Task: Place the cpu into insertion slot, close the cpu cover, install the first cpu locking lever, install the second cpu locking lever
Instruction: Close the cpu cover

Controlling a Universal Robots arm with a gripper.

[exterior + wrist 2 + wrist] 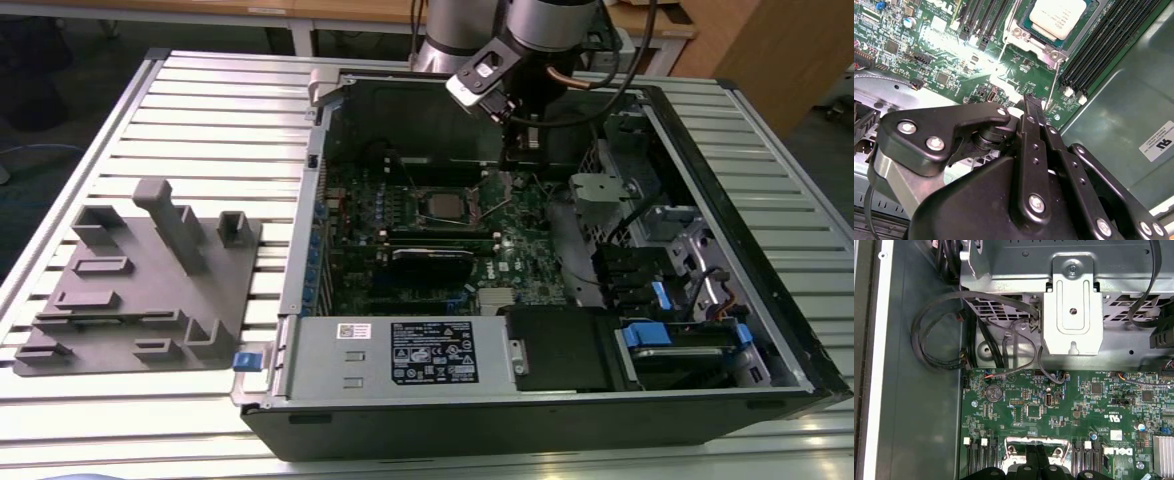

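Cpu [1059, 17] on green motherboard [944, 50] (case [534, 430] atop slatted table [214, 110]).

A table [200, 110] of silver metal slats carries everything. An open computer case [534, 425] lies on its side on the table and takes the middle and the exterior view's right. Just beside it, on the exterior view's left, a grey plastic holder [134, 290] with upright posts and shallow pockets rests flat on the slats.
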